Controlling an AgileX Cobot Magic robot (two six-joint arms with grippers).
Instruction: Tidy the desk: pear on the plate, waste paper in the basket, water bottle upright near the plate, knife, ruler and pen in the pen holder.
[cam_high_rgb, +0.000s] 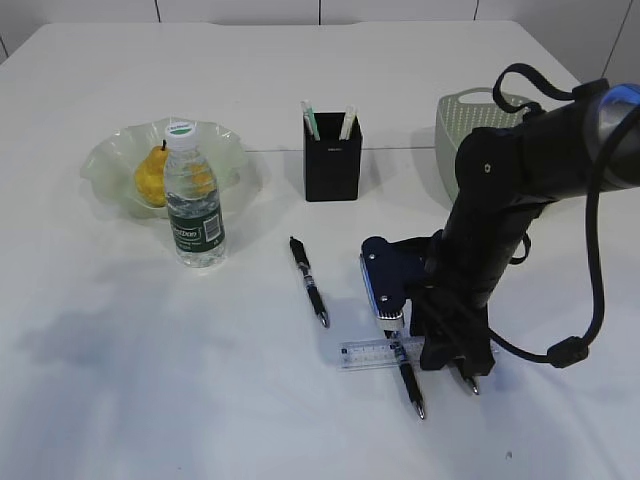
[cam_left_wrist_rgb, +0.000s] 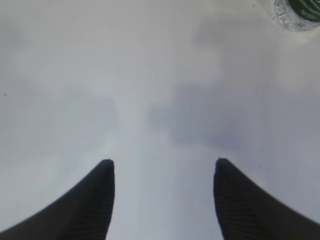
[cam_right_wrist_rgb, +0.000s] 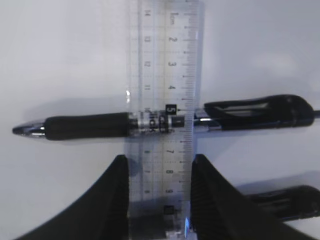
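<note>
A clear ruler (cam_right_wrist_rgb: 165, 60) lies across a black pen (cam_right_wrist_rgb: 90, 125) on the white table. My right gripper (cam_right_wrist_rgb: 160, 160) is down over the ruler's near end, one finger against each long edge. In the exterior view the ruler (cam_high_rgb: 370, 353) and that pen (cam_high_rgb: 409, 375) lie at the foot of the right arm. Another black pen (cam_high_rgb: 309, 280) lies to their left. The pear (cam_high_rgb: 150, 175) sits on the pale green plate (cam_high_rgb: 100, 155), and the water bottle (cam_high_rgb: 193, 200) stands upright beside it. My left gripper (cam_left_wrist_rgb: 164, 162) hangs open over bare table. The knife and waste paper are out of view.
The black pen holder (cam_high_rgb: 332, 160) stands at the centre back with two pale sticks in it. A green basket (cam_high_rgb: 470, 120) sits behind the right arm. A dark pen-like thing (cam_right_wrist_rgb: 290, 200) lies beside my right finger. The bottle's base (cam_left_wrist_rgb: 300, 12) shows ahead of the left gripper.
</note>
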